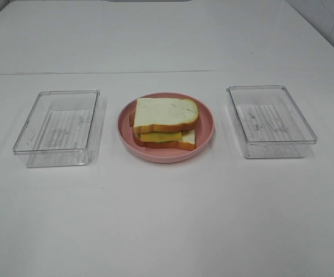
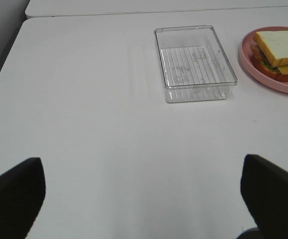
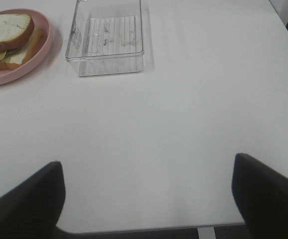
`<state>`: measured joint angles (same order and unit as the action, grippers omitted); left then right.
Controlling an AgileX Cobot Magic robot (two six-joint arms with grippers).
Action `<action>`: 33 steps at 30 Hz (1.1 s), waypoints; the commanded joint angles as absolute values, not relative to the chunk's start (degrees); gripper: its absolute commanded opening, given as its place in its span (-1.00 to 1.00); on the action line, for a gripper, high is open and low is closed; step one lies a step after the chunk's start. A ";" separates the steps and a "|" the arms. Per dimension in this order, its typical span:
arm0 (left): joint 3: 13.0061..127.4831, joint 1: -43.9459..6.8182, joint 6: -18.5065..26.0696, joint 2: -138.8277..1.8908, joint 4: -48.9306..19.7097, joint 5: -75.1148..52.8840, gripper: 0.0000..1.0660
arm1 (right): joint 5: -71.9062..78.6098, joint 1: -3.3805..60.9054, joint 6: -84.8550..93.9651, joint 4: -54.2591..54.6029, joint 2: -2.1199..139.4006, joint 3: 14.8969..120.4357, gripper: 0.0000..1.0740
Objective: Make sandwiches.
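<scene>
The sandwich (image 1: 165,122) is a stack on the round pink plate (image 1: 126,134) at the table's middle: a white bread slice with orange-brown crust on top, yellow cheese and a green edge showing under it, a second bread slice at the bottom. It also shows in the left wrist view (image 2: 279,60) and the right wrist view (image 3: 9,41). Neither gripper appears in the exterior high view. My left gripper (image 2: 144,196) is open and empty over bare table, well short of the plate. My right gripper (image 3: 148,196) is open and empty near the table's front edge.
A clear plastic tray (image 1: 57,124) stands left of the plate, and a second clear tray (image 1: 269,120) stands right of it; both hold nothing. They show in the wrist views as well: the left tray (image 2: 193,62) and the right tray (image 3: 106,37). The table edge (image 3: 148,230) is close below the right gripper.
</scene>
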<state>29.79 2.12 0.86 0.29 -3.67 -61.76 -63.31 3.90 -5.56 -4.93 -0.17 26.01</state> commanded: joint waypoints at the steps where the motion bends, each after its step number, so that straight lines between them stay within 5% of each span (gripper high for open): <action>1: 29.62 2.35 0.80 1.43 -4.35 -61.59 0.87 | -63.08 3.95 -5.79 -5.21 -1.72 25.84 0.62; 17: 29.62 2.35 0.80 1.43 -4.41 -61.59 0.87 | -63.08 3.90 -6.25 -4.93 -1.72 25.84 0.62; 33: 29.62 2.35 0.80 1.43 -4.41 -61.59 0.87 | -63.08 -2.75 -6.25 -4.93 -2.06 25.84 0.62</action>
<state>29.79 2.12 0.86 0.29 -3.78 -61.76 -63.31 -2.41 -5.56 -4.81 -0.17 26.01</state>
